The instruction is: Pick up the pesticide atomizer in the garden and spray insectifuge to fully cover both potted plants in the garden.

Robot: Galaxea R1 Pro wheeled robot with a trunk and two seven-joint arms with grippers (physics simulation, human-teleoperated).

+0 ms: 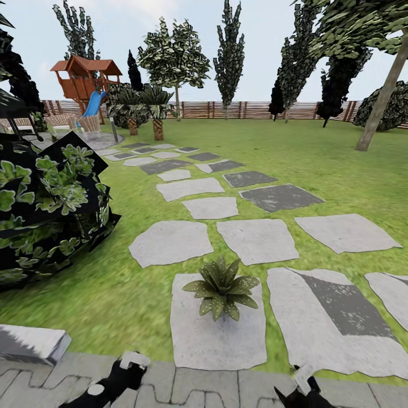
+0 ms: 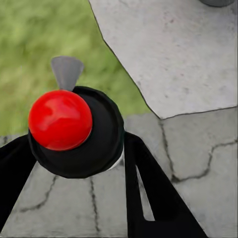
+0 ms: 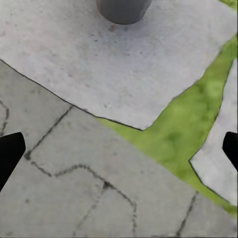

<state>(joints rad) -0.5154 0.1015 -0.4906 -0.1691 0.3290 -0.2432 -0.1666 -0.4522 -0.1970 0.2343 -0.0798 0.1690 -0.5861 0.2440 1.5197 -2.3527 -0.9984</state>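
Potted plant (image 1: 222, 290): low green rosette w/ whitish specks on leaves, on a pale stepping stone (image 1: 218, 334) in the lawn (image 1: 317, 153). Its grey pot (image 3: 123, 10) rests on that stone (per right wrist view). Left gripper (image 1: 126, 368), nearer than the stone over grey paving (image 1: 187, 388), is clenched on an object w/ red top (image 2: 60, 119) and black collar; atomizer ID uncertain. Right gripper (image 1: 299, 383): fingers spread wide, holding nothing. Dark bush (image 1: 48, 209) left of stone.

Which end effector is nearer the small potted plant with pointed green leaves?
Roughly equal, right marginally nearer; it sits below-right of the plant, the left end effector below-left, both apart from it.
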